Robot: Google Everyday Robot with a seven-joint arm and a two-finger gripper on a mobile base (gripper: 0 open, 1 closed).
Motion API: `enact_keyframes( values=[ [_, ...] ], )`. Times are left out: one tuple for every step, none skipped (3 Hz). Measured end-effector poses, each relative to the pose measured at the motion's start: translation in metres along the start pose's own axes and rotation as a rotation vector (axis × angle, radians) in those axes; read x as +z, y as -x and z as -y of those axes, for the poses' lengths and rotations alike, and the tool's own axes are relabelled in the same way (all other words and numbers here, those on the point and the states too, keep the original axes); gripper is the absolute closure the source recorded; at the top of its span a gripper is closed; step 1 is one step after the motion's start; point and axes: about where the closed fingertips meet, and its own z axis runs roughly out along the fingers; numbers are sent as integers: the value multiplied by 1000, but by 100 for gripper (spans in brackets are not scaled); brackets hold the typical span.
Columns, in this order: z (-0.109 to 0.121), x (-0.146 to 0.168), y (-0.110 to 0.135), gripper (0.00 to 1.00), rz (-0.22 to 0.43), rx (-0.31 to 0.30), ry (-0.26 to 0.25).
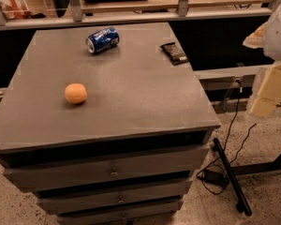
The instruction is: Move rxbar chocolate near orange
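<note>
Grey drawer cabinet (pixel 131 104), its top carrying three things. The rxbar chocolate (pixel 174 53) is lying flat at 2 o'clock near the right edge; the orange (pixel 76 93) is sitting at 8 o'clock, well apart from it; a blue soda can (pixel 103 40) is lying sideways at 12 o'clock. The gripper (pixel 268 93), seemingly the pale blocky form, is hanging off the cabinet at 3 o'clock; it is empty, but whether it is open or closed cannot be told.

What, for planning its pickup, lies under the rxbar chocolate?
The rxbar chocolate lies flat on the grey cabinet top, near its far right corner; whatever the wrapper covers is hidden. The pincer is at the picture's right edge, beside the cabinet.
</note>
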Motion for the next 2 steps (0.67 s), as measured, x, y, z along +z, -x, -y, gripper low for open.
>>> enact_keyframes(
  values=[
    [1,-1,1,0,3,2,-4],
    [14,10,-2,0,107,115,-27]
  ],
)
